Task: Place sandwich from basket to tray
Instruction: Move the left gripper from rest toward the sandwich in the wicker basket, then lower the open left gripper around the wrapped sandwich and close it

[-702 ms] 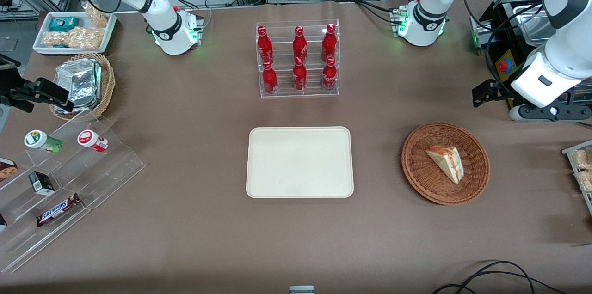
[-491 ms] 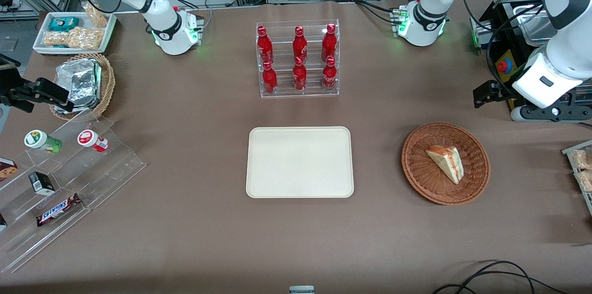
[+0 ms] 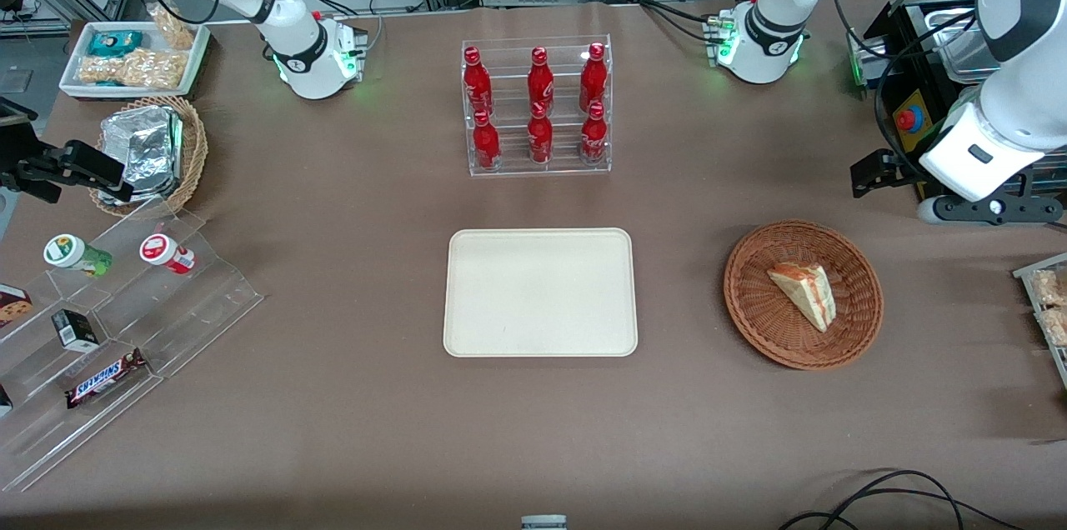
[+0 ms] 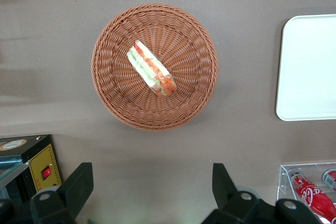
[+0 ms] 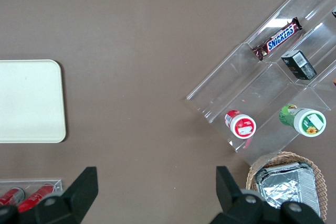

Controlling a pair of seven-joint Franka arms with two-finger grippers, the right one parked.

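The sandwich (image 3: 804, 292) (image 4: 151, 69), a pale wedge with red and green filling, lies in the round reddish-brown wicker basket (image 3: 758, 313) (image 4: 115, 93). The cream tray (image 3: 540, 292) (image 4: 307, 66) lies flat at the table's middle, with nothing on it. My gripper (image 3: 867, 172) (image 4: 149, 187) hangs above the table, farther from the front camera than the basket and apart from it. Its fingers (image 4: 79, 182) stand wide open with only bare table between them.
A clear rack of red bottles (image 3: 538, 109) (image 4: 310, 187) stands farther back than the tray. A black box with a red button (image 3: 909, 117) (image 4: 31, 166) sits near my arm. A stepped acrylic shelf (image 3: 108, 322) and a foil-pack basket (image 3: 150, 151) lie toward the parked arm's end.
My wrist has shifted very slightly above the table. The sandwich, basket and tray have not moved.
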